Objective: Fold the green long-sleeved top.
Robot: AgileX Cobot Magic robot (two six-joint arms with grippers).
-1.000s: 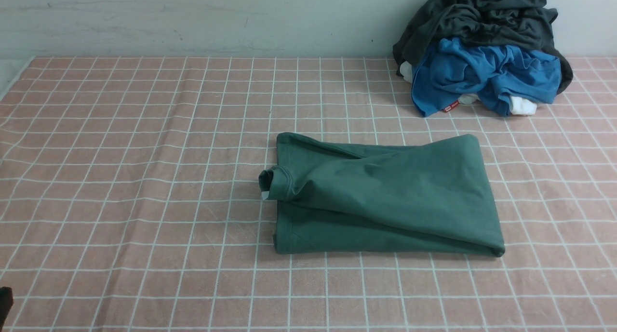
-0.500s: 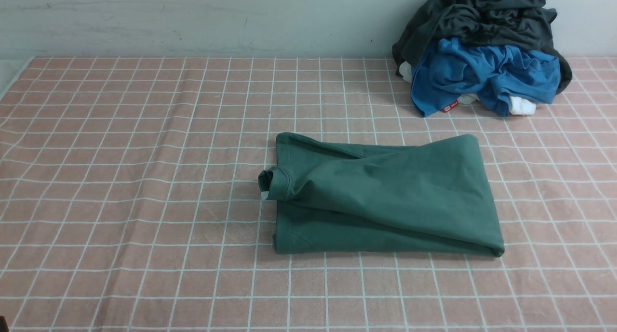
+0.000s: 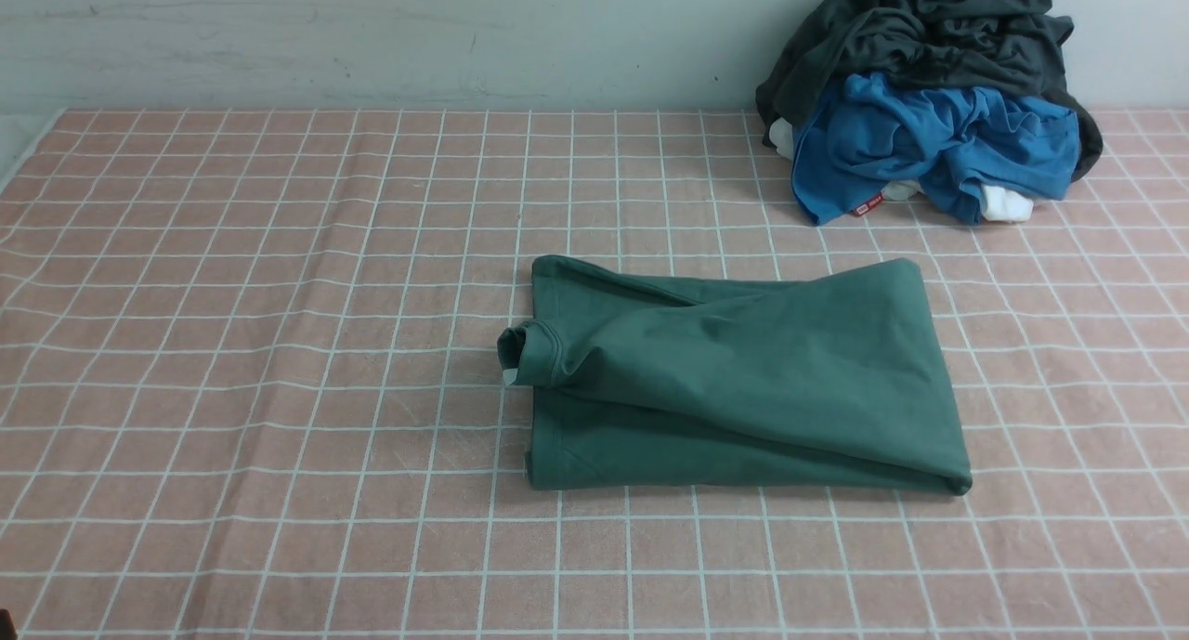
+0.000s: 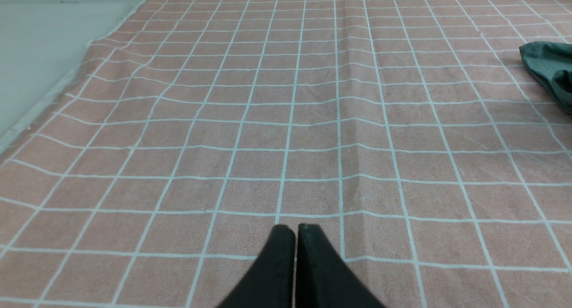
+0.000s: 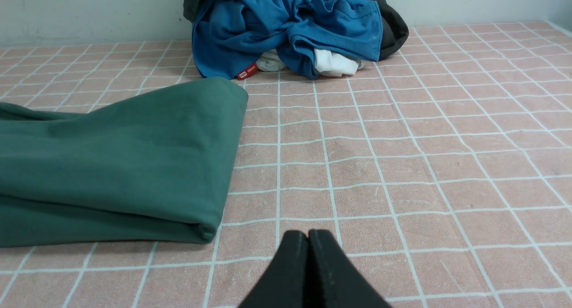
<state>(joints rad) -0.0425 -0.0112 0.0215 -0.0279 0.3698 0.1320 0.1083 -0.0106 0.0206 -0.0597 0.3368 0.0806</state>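
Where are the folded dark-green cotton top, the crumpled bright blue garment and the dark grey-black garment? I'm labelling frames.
folded dark-green cotton top (image 3: 743,380), front view, middle of upper layer
crumpled bright blue garment (image 3: 929,143), front view, central folds
dark grey-black garment (image 3: 938,32), front view, upper heap

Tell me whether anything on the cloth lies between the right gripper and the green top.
Nothing visible does. Between the right gripper, jaws shut, and the folded dark-green cotton long-sleeved top lies only bare pink checked tablecloth. The pile of blue and dark grey garments sits beyond, by the wall.
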